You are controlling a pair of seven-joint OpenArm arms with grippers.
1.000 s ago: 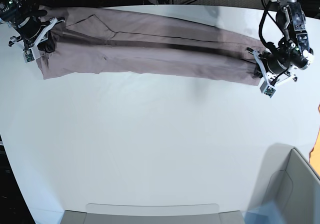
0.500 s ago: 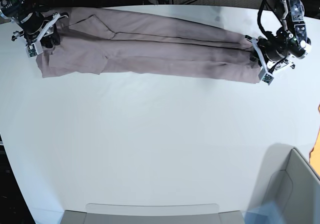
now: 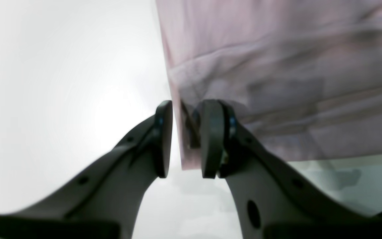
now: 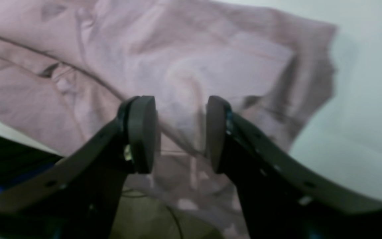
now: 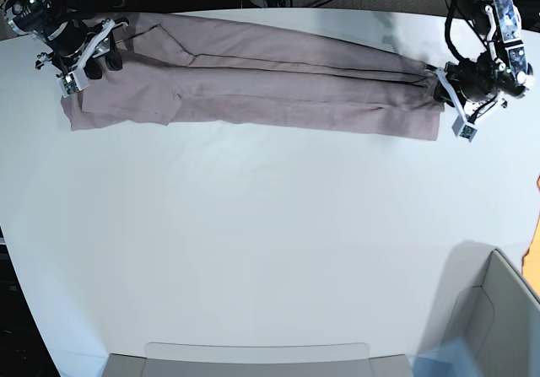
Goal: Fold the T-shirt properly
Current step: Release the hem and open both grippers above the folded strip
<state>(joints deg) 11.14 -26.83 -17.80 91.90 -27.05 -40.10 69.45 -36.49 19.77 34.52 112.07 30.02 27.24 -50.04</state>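
Base view: T-shirt [image 5: 253, 86] lies as long band on worktop [image 5: 270, 250]. Both end effectors, left [image 5: 451, 107] & right [image 5: 80, 61], gape at its ends, prob. gripping nothing. Next: regrasp, fold crosswise.

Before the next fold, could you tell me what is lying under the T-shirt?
The T-shirt lies stretched flat on the white table, which shows bare around it. Its far edge reaches the table's rim. Anything beneath the cloth is covered.

Both arms are black, jointed and trailing dark cables. Each dark two-fingered claw [image 3: 184, 139] [image 4: 181, 134] has oval pads, small screw holes and white brackets.
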